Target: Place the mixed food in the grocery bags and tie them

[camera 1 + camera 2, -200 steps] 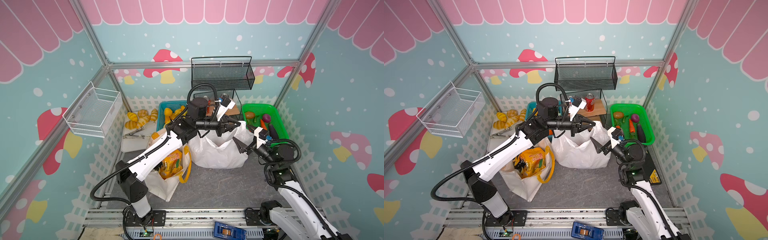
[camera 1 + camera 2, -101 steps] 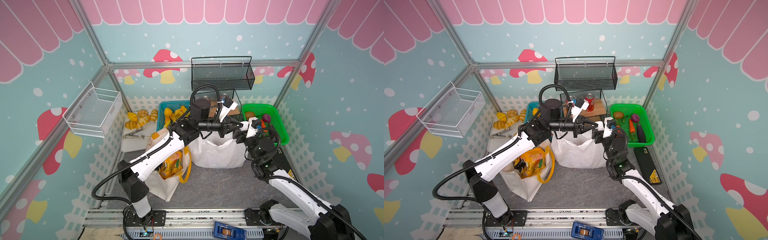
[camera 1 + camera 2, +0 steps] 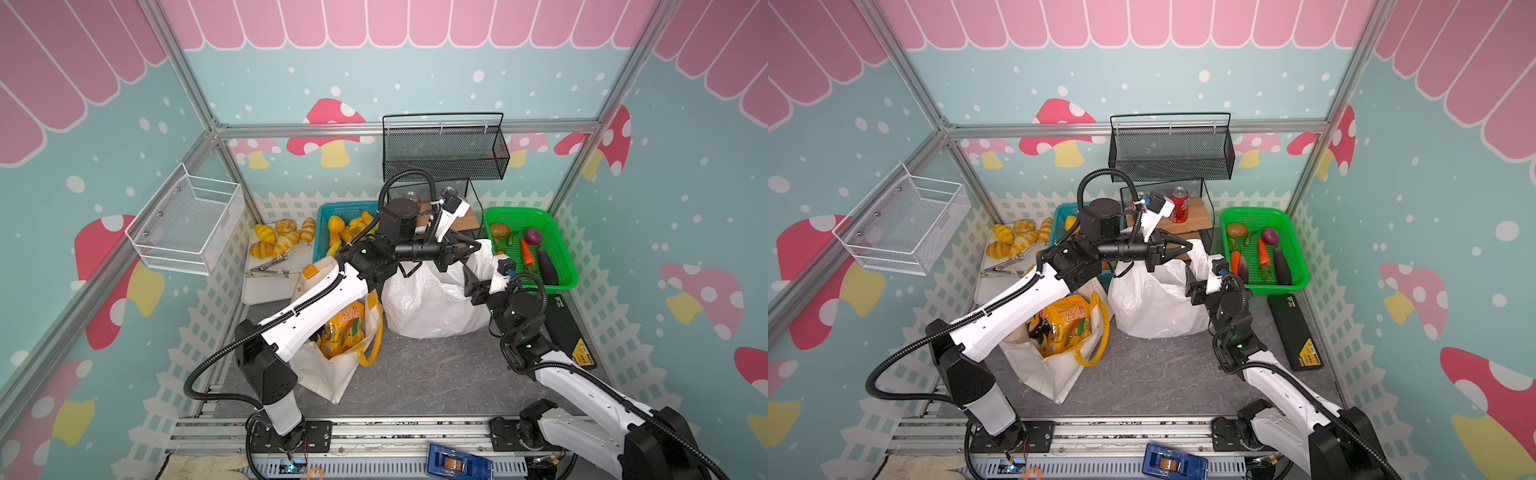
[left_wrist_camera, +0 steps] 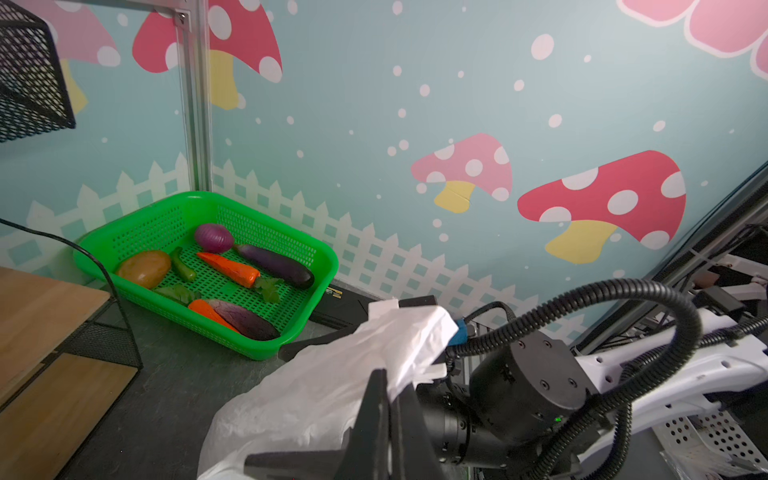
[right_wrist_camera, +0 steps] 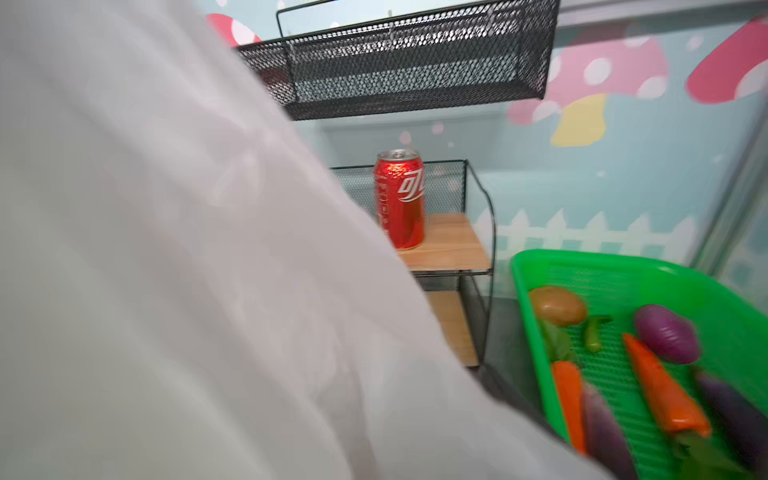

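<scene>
Crumpled white plastic bag (image 3: 432,299) upright; tote (image 3: 328,378) holds orange packet (image 3: 343,328).

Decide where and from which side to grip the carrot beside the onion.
Probably across its thicker half, from straight above: the carrot lies flat on the basket floor, walls block the sides, and it tapers toward the onion. Mind the eggplant close alongside.

Two bags: one white plastic bag (image 3: 432,299) at the left pincer (image 3: 474,248), one canvas tote (image 3: 328,374) under its arm. Past the right pincer (image 3: 470,281), one green basket (image 3: 515,212) holds two carrots (image 4: 227,269) (image 4: 203,308), two eggplants (image 4: 274,266) (image 4: 245,321), one onion (image 4: 214,237), one potato (image 4: 144,268). Two red cans (image 3: 1179,210) (image 3: 1139,202).
</scene>
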`<state>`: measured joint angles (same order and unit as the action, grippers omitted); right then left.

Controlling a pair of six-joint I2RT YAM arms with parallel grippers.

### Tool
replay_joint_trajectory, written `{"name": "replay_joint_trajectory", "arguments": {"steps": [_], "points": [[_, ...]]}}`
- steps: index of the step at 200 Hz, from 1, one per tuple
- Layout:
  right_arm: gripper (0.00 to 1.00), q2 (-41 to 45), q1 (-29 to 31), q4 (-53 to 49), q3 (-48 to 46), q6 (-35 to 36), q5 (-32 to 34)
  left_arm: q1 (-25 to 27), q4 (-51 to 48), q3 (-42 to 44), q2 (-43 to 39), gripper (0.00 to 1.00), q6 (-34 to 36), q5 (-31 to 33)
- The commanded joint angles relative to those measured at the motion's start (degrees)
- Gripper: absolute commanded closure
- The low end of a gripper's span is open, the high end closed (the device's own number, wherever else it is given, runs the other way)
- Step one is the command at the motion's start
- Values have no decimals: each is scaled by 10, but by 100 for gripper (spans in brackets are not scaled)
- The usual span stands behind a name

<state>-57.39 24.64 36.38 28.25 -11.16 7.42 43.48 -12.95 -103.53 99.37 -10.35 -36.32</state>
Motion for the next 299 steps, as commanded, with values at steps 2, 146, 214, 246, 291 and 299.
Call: {"name": "replay_joint_trajectory", "arguments": {"steps": [2,146,214,246,291,299], "points": [[4,23,-10,-57,43,57,-120,-9,19,1,-15,100,-10,6],[28,-140,-265,-190,256,172,-805,-16,22,5,-18,100,-21,-20],[92,-178,-268,-42,231,71,-858,-16,10,-3,-12,100,-17,-22],[100,-173,-274,-30,215,42,-809,-19,9,3,-25,76,-9,-11],[100,-171,-291,-24,206,-38,-751,-17,46,117,-122,42,15,16],[100,-171,-293,-25,205,-52,-746,-17,57,150,-148,38,21,15]]}}
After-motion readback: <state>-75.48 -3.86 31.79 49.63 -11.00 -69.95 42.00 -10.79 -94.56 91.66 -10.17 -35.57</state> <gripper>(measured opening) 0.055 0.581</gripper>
